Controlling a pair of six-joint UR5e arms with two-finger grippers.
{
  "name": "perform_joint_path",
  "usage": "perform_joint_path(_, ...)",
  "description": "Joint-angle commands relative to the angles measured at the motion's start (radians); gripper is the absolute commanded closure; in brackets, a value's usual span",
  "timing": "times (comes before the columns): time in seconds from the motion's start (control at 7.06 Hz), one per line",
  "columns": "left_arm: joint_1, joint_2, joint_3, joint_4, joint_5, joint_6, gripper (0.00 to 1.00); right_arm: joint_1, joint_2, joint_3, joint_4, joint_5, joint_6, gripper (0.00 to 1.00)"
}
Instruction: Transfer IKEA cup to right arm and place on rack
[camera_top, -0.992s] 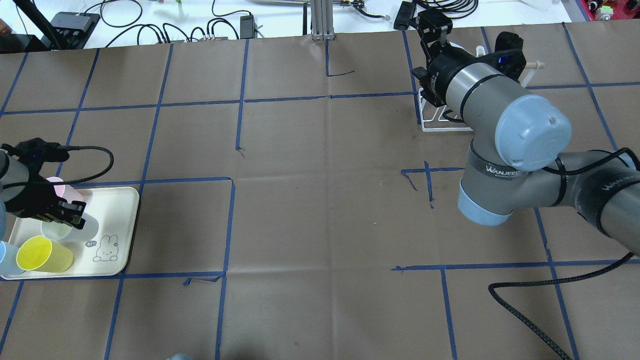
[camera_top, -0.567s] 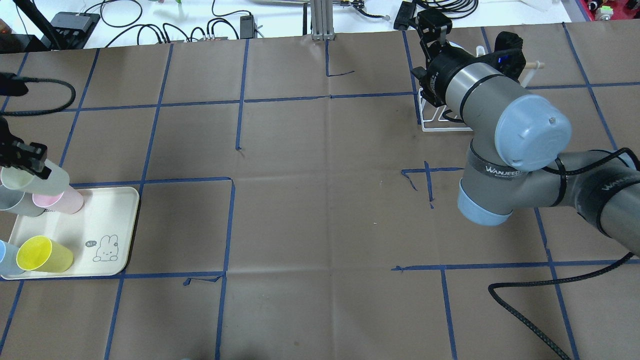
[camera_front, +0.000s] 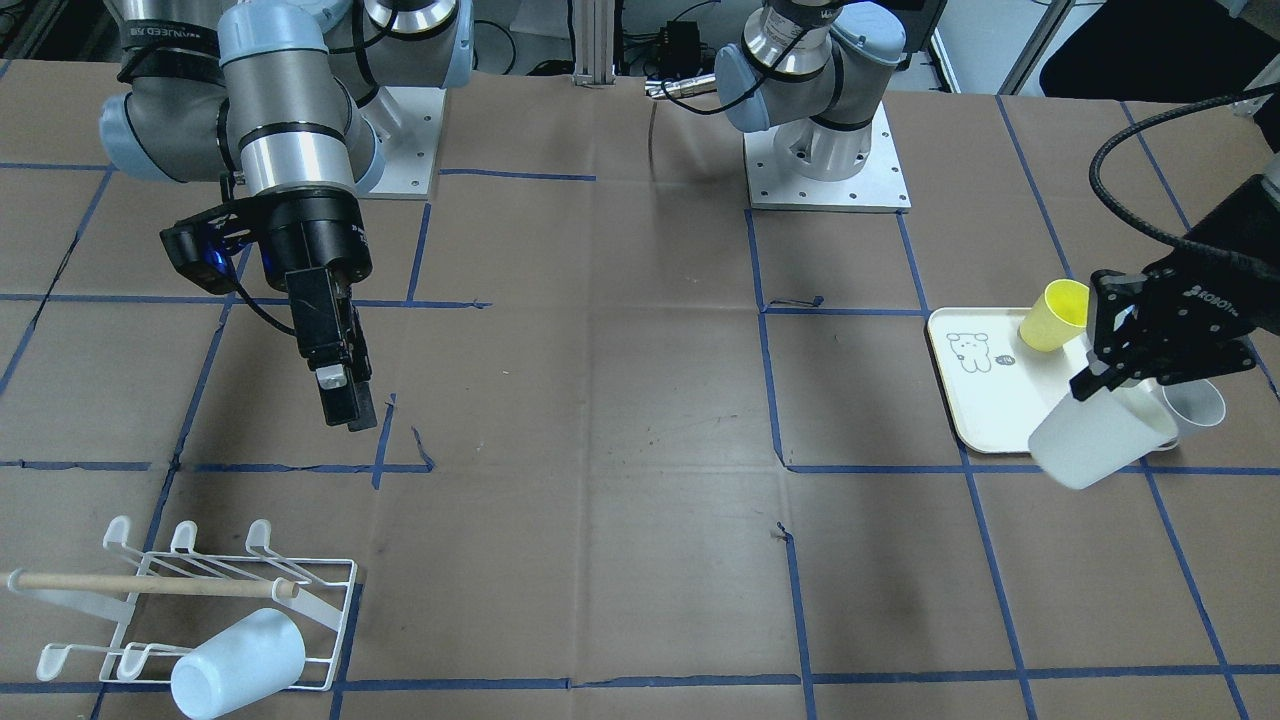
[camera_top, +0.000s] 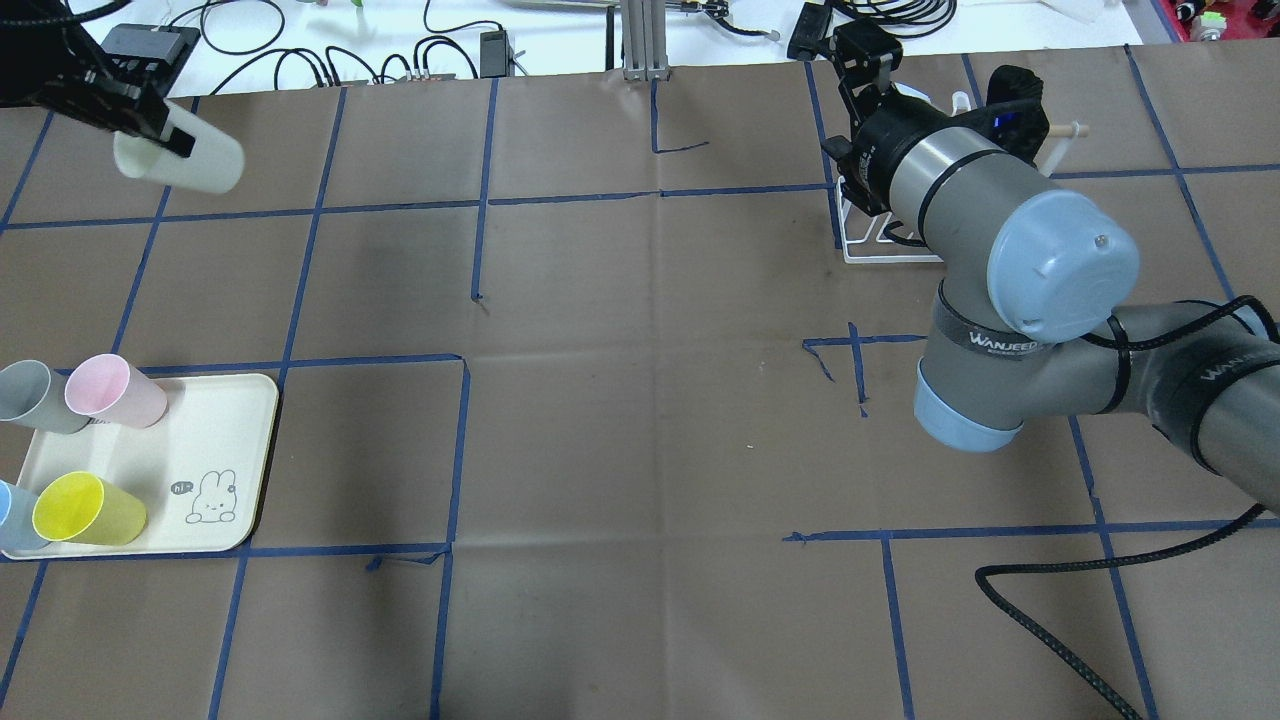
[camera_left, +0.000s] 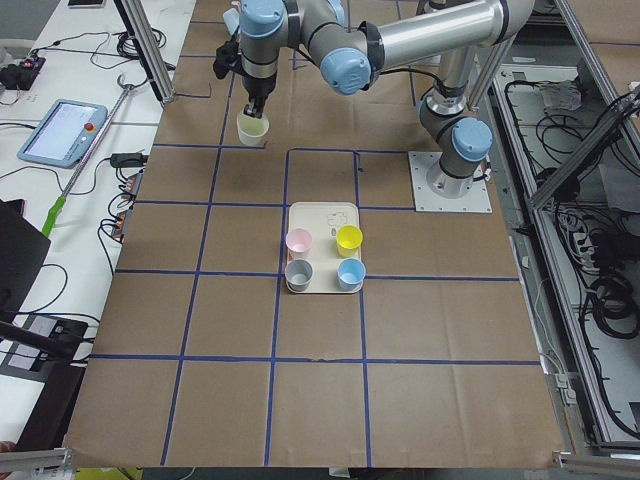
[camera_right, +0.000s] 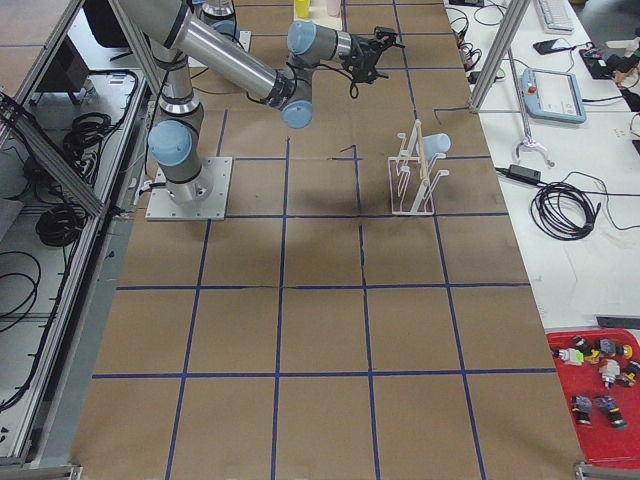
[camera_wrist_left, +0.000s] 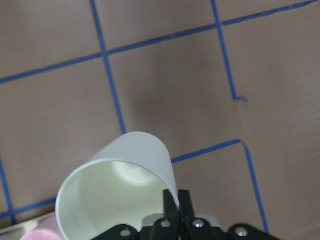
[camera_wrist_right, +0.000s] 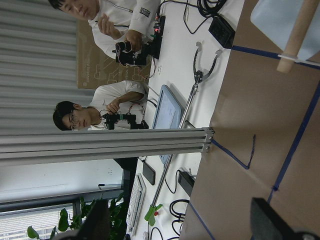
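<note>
My left gripper (camera_top: 160, 130) is shut on the rim of a pale green IKEA cup (camera_top: 190, 162) and holds it tilted, high above the table's far left. The left wrist view shows the fingers pinched on the cup's rim (camera_wrist_left: 120, 195). In the front view this gripper (camera_front: 1115, 372) and cup (camera_front: 1095, 440) hang over the tray's near edge. My right gripper (camera_front: 340, 395) hovers near the white wire rack (camera_front: 200, 600); its fingers (camera_wrist_right: 272, 225) stand wide apart and empty. A light-blue cup (camera_front: 240, 660) lies on the rack.
A cream bear tray (camera_top: 230, 470) at front left holds a pink cup (camera_top: 115, 390), a grey cup (camera_top: 35, 395), a yellow cup (camera_top: 85, 508) and a blue cup (camera_top: 10, 510). The right arm hides most of the rack (camera_top: 880, 240) in the overhead view. A black cable (camera_top: 1060, 620) lies at front right.
My left gripper has lifted the pale green cup off the tray and carried it up and toward the table's far side. The right arm has barely moved.
</note>
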Motion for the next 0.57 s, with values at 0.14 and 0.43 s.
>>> perform_joint_path(0.14,-0.068,-0.007,-0.147,0.254,-0.43,0.046,1.0,-0.001,0.003,-0.004,0.001,0.0,0.0,0.0)
perform_joint_path(0.43,-0.116,-0.017,-0.31,0.576,-0.621,0.042,1.0,-0.001,0.009,0.014,0.001,0.002,-0.002,0.0)
